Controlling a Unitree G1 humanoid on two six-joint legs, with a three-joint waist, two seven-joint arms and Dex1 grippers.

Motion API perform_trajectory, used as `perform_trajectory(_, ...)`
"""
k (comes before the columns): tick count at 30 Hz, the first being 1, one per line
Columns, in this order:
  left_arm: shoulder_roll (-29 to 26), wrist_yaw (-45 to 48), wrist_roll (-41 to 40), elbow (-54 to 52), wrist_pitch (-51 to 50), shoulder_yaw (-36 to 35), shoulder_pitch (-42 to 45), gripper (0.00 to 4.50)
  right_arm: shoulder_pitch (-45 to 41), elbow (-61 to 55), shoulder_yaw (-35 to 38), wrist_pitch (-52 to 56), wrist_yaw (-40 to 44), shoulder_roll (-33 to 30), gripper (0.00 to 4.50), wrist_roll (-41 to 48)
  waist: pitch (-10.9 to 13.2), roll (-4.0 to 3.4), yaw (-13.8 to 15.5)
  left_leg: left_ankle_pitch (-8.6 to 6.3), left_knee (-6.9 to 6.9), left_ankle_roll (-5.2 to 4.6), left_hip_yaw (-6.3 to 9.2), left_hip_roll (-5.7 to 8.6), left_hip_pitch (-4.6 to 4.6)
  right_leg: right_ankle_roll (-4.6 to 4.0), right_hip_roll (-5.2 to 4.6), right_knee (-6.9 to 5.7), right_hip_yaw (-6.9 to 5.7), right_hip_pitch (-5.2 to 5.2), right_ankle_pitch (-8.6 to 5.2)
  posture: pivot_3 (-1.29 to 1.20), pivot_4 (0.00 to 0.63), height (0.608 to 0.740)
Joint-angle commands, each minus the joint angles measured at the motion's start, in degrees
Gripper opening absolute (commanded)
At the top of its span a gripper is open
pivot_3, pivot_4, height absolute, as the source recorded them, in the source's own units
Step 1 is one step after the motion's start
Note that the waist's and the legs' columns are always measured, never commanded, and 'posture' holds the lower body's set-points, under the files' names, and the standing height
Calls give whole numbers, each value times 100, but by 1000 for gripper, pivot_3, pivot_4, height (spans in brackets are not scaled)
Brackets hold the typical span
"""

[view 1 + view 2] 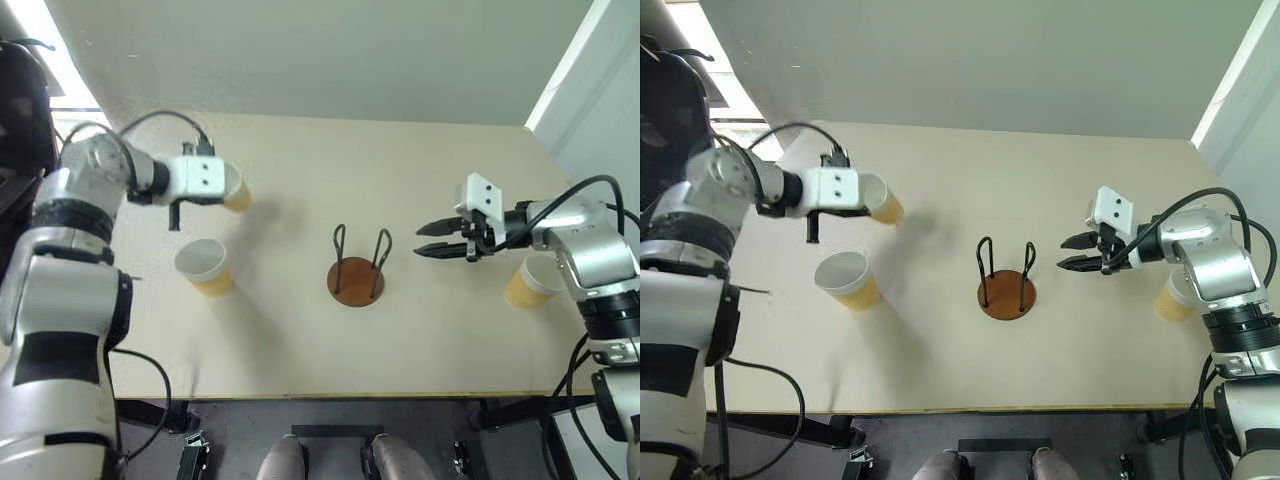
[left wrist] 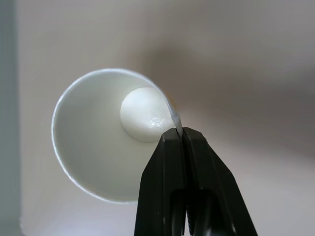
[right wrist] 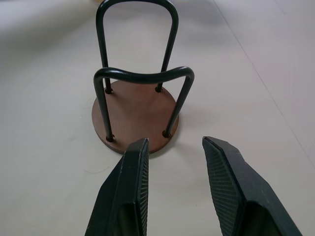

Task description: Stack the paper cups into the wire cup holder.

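My left gripper (image 2: 178,132) is shut on the white rim of a tan paper cup (image 1: 238,190), holding it tilted above the table's left side. A second paper cup (image 1: 206,266) stands upright on the table just below it. The third paper cup (image 1: 528,283) stands at the right, partly behind my right arm. The wire cup holder (image 1: 357,270), a brown disc with two black loops, stands empty at the table's middle. My right gripper (image 1: 428,240) hangs open just right of the holder, pointing at it, with nothing between its fingers (image 3: 130,187).
The beige table (image 1: 400,345) has its front edge close to me and its right edge beside a white wall (image 1: 600,90). Bare tabletop lies between the holder and the cups on both sides.
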State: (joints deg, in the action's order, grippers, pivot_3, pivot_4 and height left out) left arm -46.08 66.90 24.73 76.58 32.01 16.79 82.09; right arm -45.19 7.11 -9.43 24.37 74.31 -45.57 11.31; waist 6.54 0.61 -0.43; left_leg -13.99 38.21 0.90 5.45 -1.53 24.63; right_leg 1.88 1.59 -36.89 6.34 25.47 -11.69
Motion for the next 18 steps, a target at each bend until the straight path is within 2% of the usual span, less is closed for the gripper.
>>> perform_trajectory(1, 129, 538, -426, -86, -129, -345, 307, 37, 27, -215, 241, 31, 40, -147, 1719, 153, 0, -1, 9, 0, -1, 0, 5, -3, -1, 1, -8, 1, 3, -1, 0, 0, 150, 740)
perform_trajectory(10, 445, 1682, -927, -234, -236, -643, 351, 37, -160, -278, 360, 232, 187, -286, 1719, 386, 2, -6, -12, 0, 6, -1, 3, -18, 3, 5, -9, -3, 11, 2, 3, 0, 150, 740)
perform_trajectory(18, 521, 2035, -1093, -263, -294, -675, 311, 37, -369, -534, 640, 793, 348, -426, 1719, 937, 4, -9, -21, 0, 4, -4, -4, -18, 4, 4, -6, -2, 6, 3, 3, 0, 150, 740)
